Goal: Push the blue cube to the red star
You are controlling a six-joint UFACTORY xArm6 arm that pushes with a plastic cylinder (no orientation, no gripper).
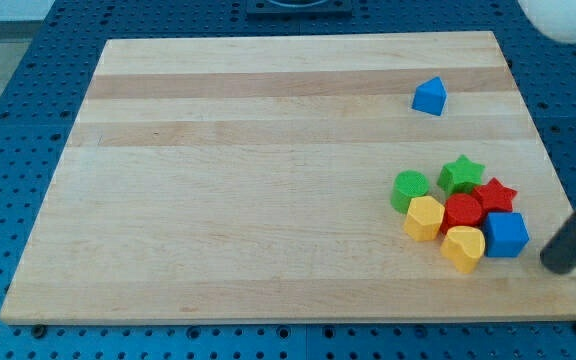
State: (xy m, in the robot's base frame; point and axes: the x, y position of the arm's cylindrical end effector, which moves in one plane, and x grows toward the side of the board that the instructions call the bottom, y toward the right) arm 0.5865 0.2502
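Note:
The blue cube [506,235] sits near the view's bottom right of the wooden board [268,200]. It touches the red star [494,195] just above it. My tip [556,264] is the lower end of the dark rod at the view's right edge, just right of and slightly below the blue cube, a small gap apart.
A cluster is packed against the cube and star: a red cylinder [462,212], a yellow heart [463,247], a yellow hexagon [424,217], a green cylinder [410,189] and a green star [460,173]. A blue triangular block [429,96] stands alone at the top right.

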